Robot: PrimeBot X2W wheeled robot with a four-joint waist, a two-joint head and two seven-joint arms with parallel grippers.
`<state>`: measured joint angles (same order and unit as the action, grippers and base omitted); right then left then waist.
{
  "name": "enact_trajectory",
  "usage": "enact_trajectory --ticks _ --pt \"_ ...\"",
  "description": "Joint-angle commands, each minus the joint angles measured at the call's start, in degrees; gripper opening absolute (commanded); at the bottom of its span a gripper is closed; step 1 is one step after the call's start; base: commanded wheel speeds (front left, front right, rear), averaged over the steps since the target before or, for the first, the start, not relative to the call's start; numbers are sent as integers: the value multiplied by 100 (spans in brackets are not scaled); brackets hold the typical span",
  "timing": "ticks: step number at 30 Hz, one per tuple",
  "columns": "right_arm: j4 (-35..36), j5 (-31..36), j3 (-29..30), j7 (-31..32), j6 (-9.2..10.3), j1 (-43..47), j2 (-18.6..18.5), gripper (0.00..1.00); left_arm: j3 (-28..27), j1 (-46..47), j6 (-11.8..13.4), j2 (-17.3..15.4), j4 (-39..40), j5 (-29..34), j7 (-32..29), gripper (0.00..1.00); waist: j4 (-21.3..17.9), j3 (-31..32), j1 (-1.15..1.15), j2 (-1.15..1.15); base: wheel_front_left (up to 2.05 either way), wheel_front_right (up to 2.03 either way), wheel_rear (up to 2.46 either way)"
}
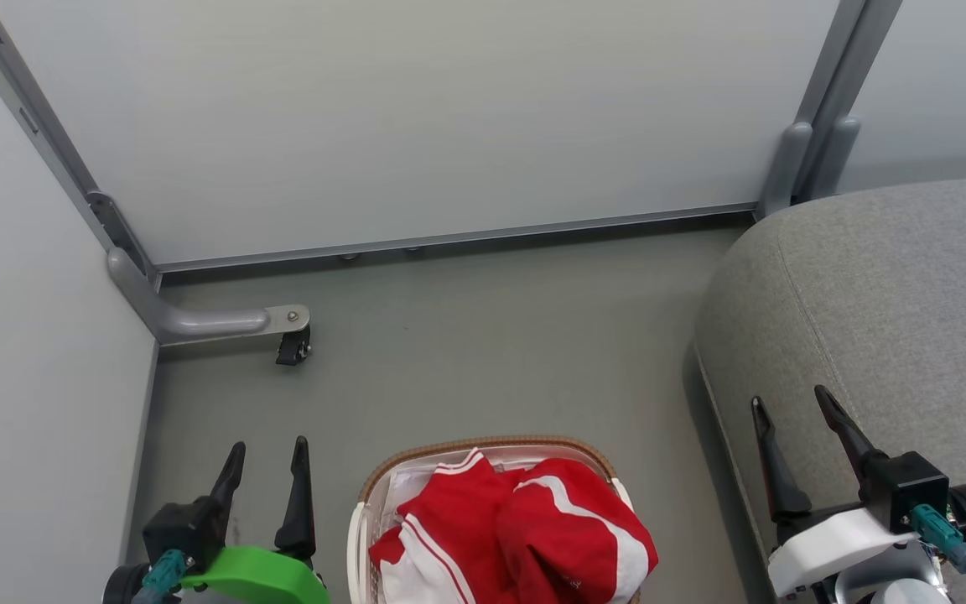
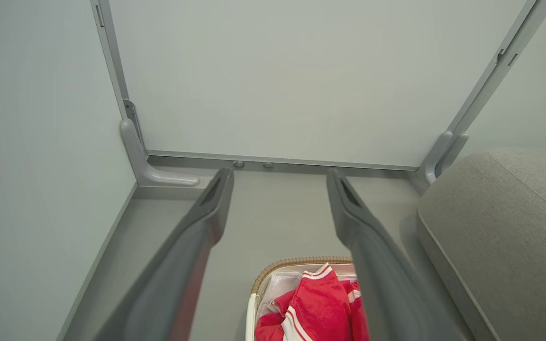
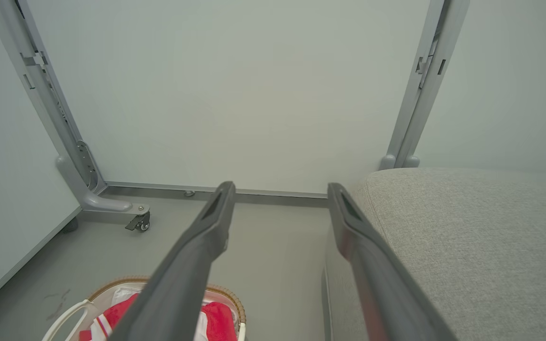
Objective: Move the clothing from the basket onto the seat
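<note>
The red clothing (image 1: pixel 525 528) with white stripes lies bunched in the basket (image 1: pixel 483 446), a white basket with a brown woven rim, on the floor at the bottom middle. The grey seat (image 1: pixel 894 310) fills the right side. My left gripper (image 1: pixel 269 449) hangs open to the left of the basket, nothing between its fingers. My right gripper (image 1: pixel 789 401) is open above the seat's front edge, also holding nothing. In the left wrist view the clothing (image 2: pixel 318 308) and basket (image 2: pixel 296 262) sit below the left gripper (image 2: pixel 280 175). In the right wrist view the basket (image 3: pixel 228 293) lies lower left and the seat (image 3: pixel 481 227) right.
Pale partition panels (image 1: pixel 416 117) close the back and the left side. A grey panel foot with a small caster (image 1: pixel 292 346) juts onto the floor at the left. Open grey floor (image 1: pixel 491 344) lies between the basket, the panels and the seat.
</note>
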<state>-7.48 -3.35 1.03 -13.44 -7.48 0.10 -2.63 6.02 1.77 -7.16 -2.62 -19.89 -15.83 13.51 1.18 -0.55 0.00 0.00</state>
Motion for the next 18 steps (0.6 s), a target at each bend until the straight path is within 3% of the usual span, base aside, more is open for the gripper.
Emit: enact_trajectory --ticks 1,18 --pt "20 145 -9 -58 -2 70 -34 100 19 -62 -24 -38 -18 147 47 100 5 -1 0 0 0 0 0" --pt "-18 651 -62 -184 -1 95 -40 100 91 -81 -36 -43 -157 526 168 100 25 -15 0 0 0 0 0"
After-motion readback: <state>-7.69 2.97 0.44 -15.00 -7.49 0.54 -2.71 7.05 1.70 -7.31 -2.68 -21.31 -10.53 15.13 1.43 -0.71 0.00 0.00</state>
